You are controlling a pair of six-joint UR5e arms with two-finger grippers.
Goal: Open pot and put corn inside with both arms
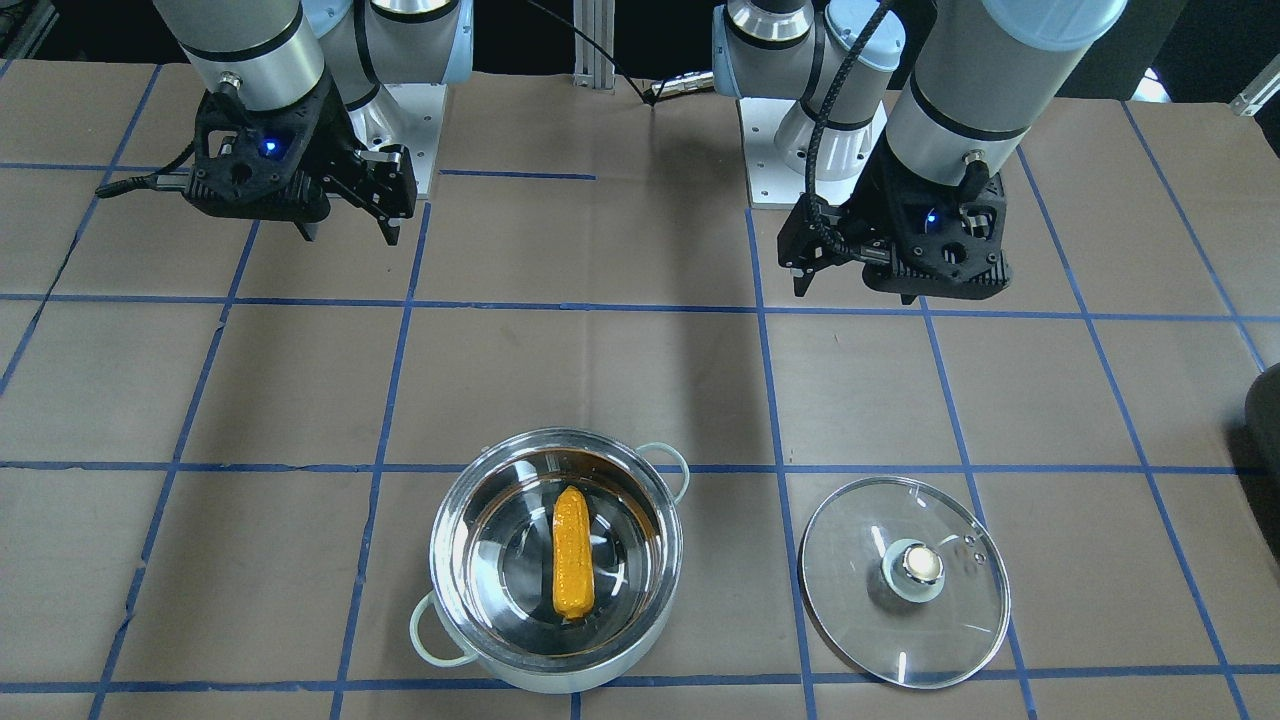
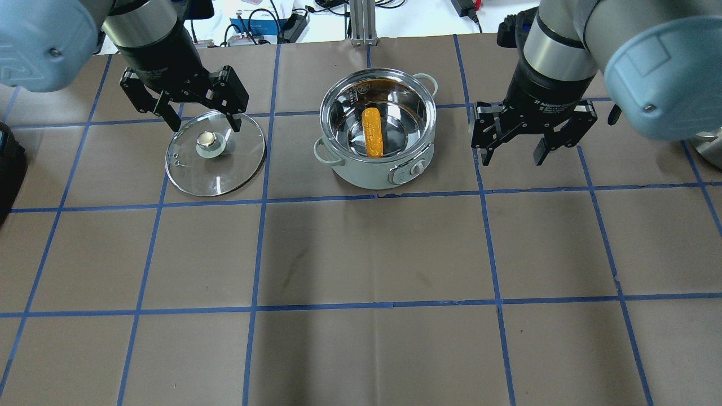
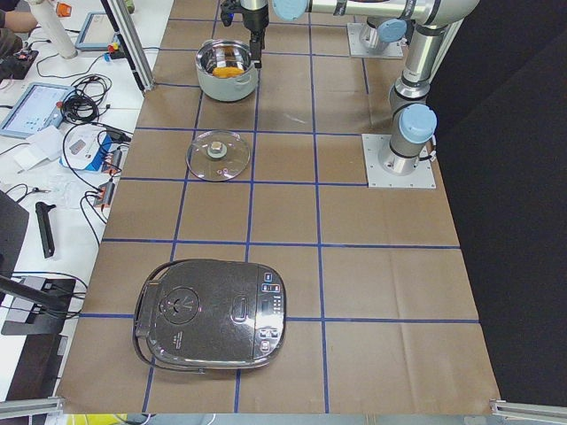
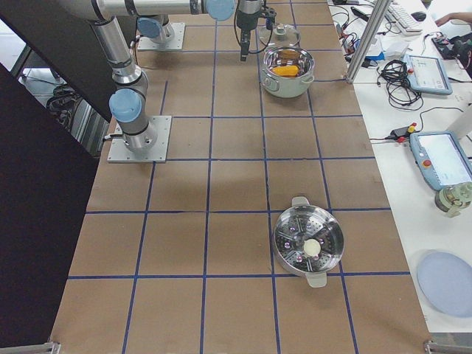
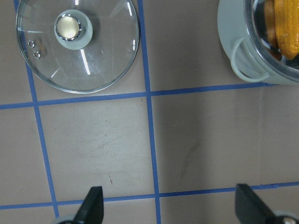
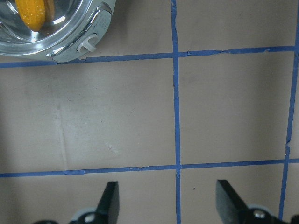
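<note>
The pot (image 1: 437,548) stands open on the table, in the overhead view too (image 2: 366,172). The corn (image 1: 572,552) lies inside it on the bottom (image 2: 371,132). The clear glass lid (image 1: 870,625) lies flat on the table on the pot's left-arm side (image 2: 240,163). My left gripper (image 2: 204,121) is open and empty, raised over bare table on my side of the lid. My right gripper (image 2: 511,155) is open and empty, raised beside the pot on its other side (image 1: 348,232). Both wrist views show spread fingertips (image 5: 93,205) (image 6: 110,200) above bare table.
A grey rice cooker (image 3: 213,314) sits at the table's end on my left. A steel steamer pot (image 4: 308,243) sits towards the end on my right. Blue tape lines grid the brown table cover. Cables and tablets lie beyond the far edge.
</note>
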